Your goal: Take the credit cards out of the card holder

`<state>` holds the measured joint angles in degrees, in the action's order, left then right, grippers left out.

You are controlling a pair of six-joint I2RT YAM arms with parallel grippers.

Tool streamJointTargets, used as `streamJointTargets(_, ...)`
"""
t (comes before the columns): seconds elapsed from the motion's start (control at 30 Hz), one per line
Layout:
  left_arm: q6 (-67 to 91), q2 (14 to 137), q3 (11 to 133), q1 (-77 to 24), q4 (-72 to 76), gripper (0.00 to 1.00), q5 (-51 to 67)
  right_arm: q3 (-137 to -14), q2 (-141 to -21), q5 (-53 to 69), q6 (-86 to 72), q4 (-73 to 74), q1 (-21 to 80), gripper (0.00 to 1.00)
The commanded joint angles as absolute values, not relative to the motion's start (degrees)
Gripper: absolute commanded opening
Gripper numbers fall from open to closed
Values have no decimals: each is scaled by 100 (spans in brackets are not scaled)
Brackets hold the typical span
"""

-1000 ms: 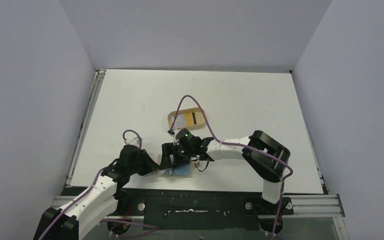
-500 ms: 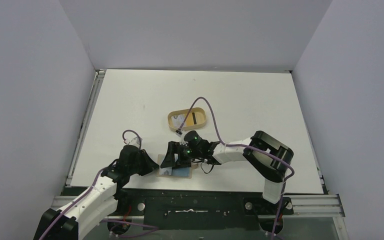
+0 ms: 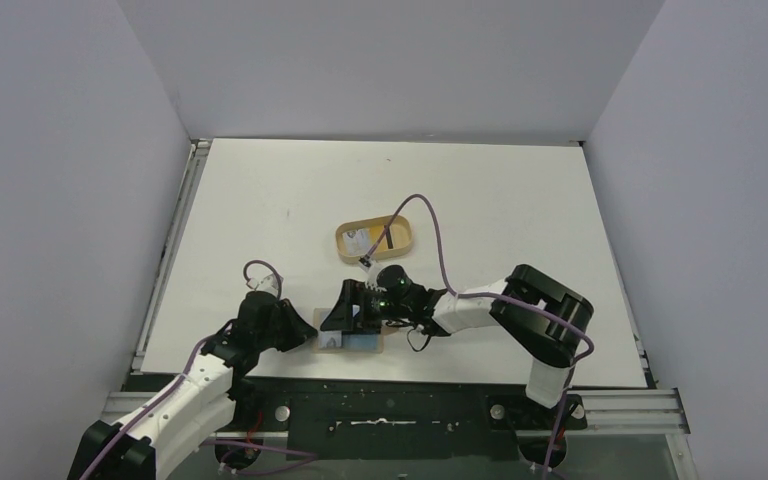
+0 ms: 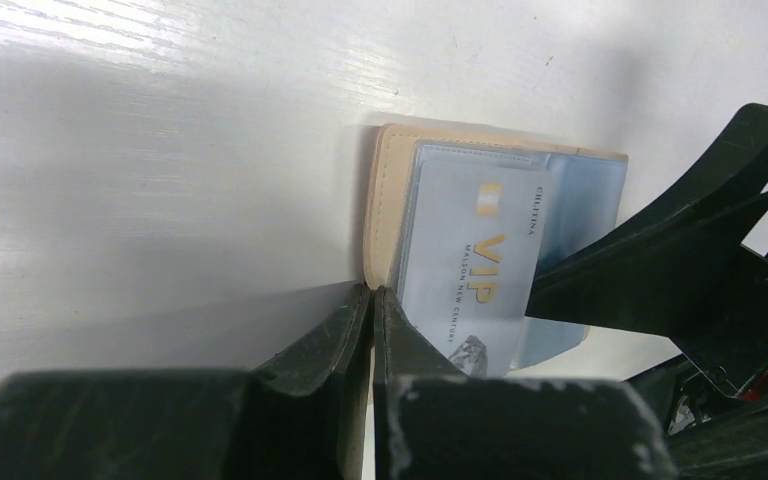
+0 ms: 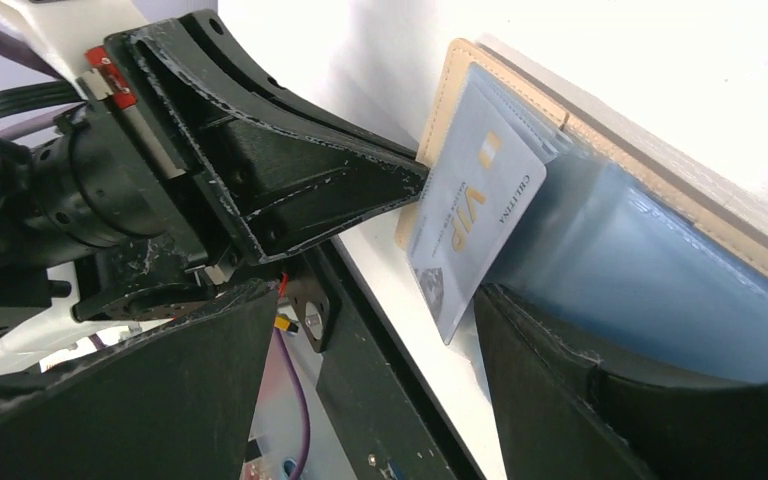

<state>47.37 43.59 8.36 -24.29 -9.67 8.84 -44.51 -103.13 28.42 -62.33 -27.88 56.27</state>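
Now our clenched left gripper (image 4: 372, 292) touches the tan leather card holder (image 4: 385, 200); our right gripper (image 5: 375, 297) gapes astride a pale-blue plastic card (image 5: 472, 215).

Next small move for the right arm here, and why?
Probably close the jaws of the right gripper on the pale blue plastic VIP card: it juts partway out of the tan leather folding card holder, between the open jaws, while the shut left gripper braces the holder's edge.
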Motion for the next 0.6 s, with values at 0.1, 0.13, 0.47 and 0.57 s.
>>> streamJointTargets(0.1,4666,4342,795,-2452,-1100,0,778,-4394,-9767,2351,-6138,-3600,5766,73)
streamJointTargets(0.13,4661,4342,794,-2452,-1103,0,774,-4436,-9781,2340,-6086,-3549,5790,73)
streamJointTargets(0.47,4667,4260,784,-2457,-1164,0,747,-4808,-10243,2078,-6005,-2833,5980,68)
streamJointTargets(0.57,4669,4256,785,-2452,-1160,0,747,-4876,-10306,1926,-5999,-2620,5987,67)
